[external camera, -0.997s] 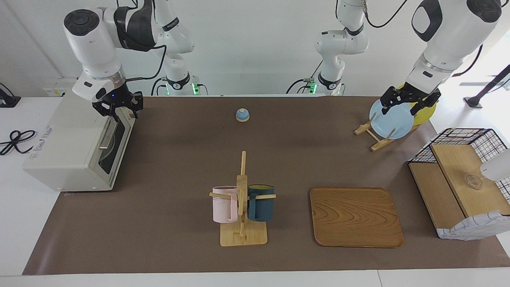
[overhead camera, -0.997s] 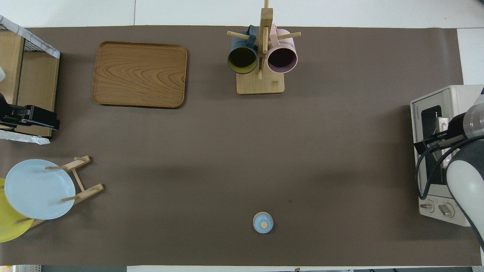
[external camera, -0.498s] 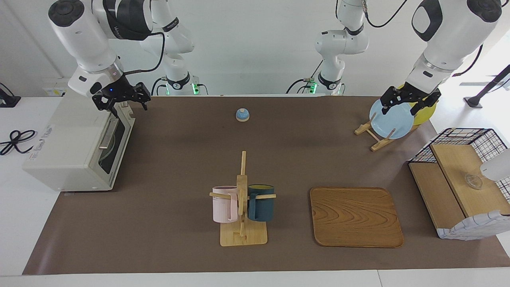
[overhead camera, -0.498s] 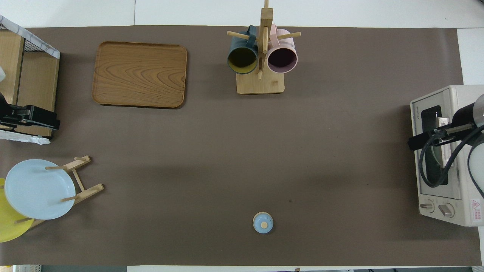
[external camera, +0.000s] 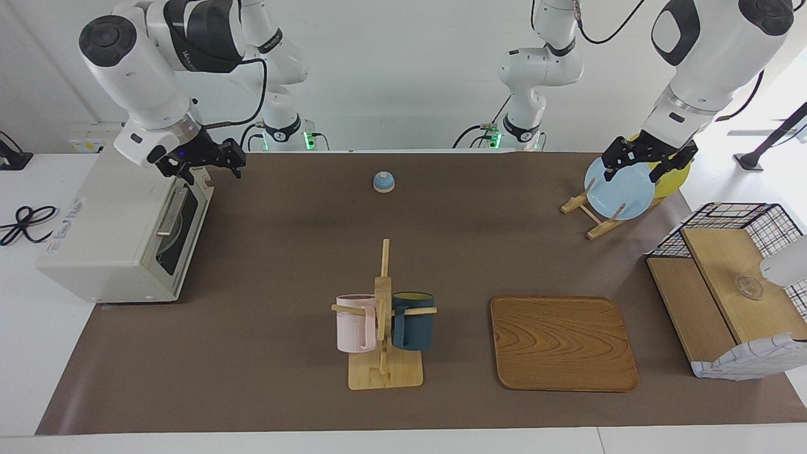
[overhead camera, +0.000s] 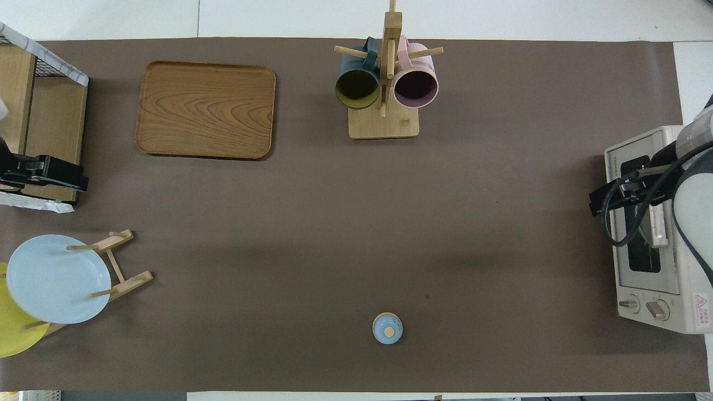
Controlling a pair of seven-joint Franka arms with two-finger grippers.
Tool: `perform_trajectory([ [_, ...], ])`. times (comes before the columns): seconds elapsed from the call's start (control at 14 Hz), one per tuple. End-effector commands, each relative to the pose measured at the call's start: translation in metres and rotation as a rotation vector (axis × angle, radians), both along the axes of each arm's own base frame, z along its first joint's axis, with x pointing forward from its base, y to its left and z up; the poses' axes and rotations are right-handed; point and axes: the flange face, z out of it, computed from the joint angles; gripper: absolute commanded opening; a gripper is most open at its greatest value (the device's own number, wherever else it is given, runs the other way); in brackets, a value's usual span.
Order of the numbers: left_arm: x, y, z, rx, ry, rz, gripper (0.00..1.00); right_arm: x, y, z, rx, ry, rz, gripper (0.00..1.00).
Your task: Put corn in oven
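Oven (external camera: pixel 120 233), door shut, under right gripper (external camera: pixel 203 165), its jaws apart, empty.

The oven (external camera: pixel 120 230) stands at the right arm's end of the table. The mug rack (external camera: pixel 384 321) stands mid-table, farther from the robots than the bell (external camera: pixel 383 181), with one mug (external camera: pixel 355 323) hung on each side. The tray (external camera: pixel 563 343) lies beside the mug rack, toward the left arm's end. The plate rack (external camera: pixel 596 211) stands nearer to the robots than the tray and holds two plates (external camera: pixel 619 189). The shelf (external camera: pixel 725 296) stands at the left arm's end.
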Motion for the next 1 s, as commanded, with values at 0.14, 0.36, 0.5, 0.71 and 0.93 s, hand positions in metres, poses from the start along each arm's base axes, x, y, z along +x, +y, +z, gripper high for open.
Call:
perform_trajectory([
  [0.14,-0.006,0.002,0.003,-0.013,-0.018,-0.001,1.0,0.007,0.01,0.008,-0.001,0.003,-0.01,1.0],
  [0.36,-0.006,0.002,0.003,-0.013,-0.018,-0.001,1.0,0.006,0.008,0.012,-0.002,-0.018,-0.012,1.0],
  [0.5,-0.006,0.002,0.003,-0.013,-0.018,-0.001,1.0,0.005,0.001,0.016,-0.001,-0.027,-0.026,1.0],
  [0.71,-0.006,0.002,0.003,-0.013,-0.018,-0.001,1.0,0.006,0.001,0.015,-0.001,-0.03,-0.026,1.0],
  [0.93,-0.006,0.002,0.003,-0.013,-0.016,-0.001,1.0,0.008,0.002,0.014,0.0,-0.041,-0.025,1.0],
])
